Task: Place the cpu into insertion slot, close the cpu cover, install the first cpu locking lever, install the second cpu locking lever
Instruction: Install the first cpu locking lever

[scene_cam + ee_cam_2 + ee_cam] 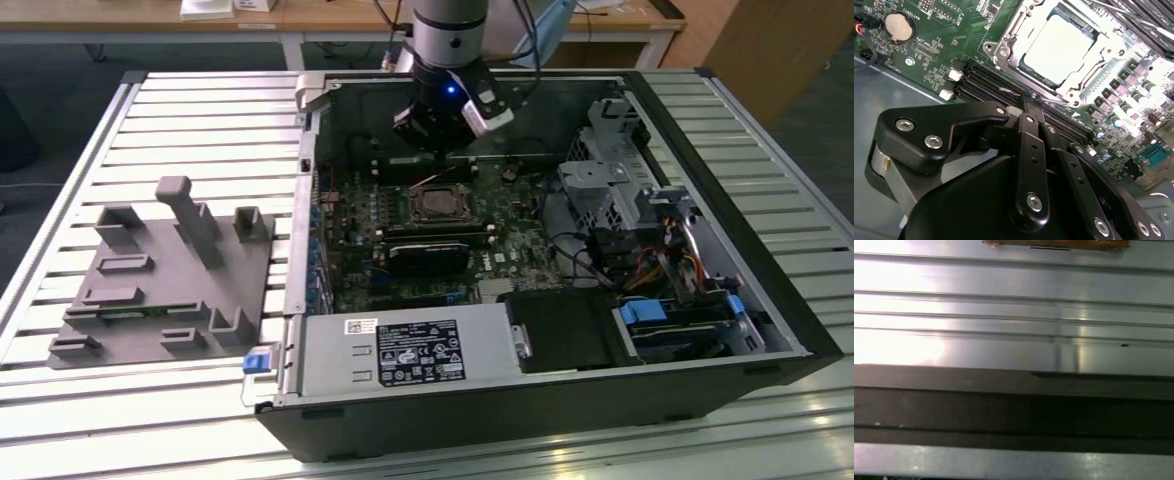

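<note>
Inside the open case (747,300) on the tabletop (200,130), the first part of the work looks done. In the second wrist view the cpu (1059,47) lies flat in the slot (438,203), pale and square, in the middle of the green board (929,55). The cover (1013,50) seems to be down over it: its bright metal frame goes around the chip on all sides, and the chip shows through the window. So I judge that placing and closing are finished.

About the two levers I am less sure. A thin rod (1051,98) runs along the socket edge nearest to the pincer, and I take it for one lever, but I cannot tell if it is hooked down or free. The other lever I cannot make out. I count both lever steps as not confirmed.

The pincer (1030,100) is low over the board, at the line between the memory slots (979,80) and the socket edge. Its fingers are together at one narrow tip, and I see nothing held between them. The tip is just beside the rod; whether it touches the rod I cannot tell.
</note>
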### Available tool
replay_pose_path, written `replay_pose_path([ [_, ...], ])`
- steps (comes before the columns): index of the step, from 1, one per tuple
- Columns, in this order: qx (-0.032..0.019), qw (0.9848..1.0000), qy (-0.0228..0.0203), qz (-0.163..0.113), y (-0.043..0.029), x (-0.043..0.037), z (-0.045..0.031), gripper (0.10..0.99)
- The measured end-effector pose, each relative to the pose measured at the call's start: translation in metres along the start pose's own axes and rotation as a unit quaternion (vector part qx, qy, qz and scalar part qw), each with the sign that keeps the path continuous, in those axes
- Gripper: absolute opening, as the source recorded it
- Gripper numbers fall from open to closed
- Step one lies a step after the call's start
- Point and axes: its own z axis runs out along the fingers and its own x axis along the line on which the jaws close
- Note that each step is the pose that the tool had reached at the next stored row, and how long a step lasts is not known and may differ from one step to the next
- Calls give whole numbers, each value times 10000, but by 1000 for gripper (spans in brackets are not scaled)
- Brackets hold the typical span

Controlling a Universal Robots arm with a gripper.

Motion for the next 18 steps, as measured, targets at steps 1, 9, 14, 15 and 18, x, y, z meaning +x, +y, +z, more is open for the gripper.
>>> replay_pose_path([
  [1,-1,10000,0,0,2,-7,4,106],
  [9,0,10000,4,0,3,-83,26,106],
  [14,0,10000,6,0,1,-121,63,106],
  [15,0,10000,7,0,1,-123,74,106],
  [18,0,10000,12,1,-1,-124,110,106],
])
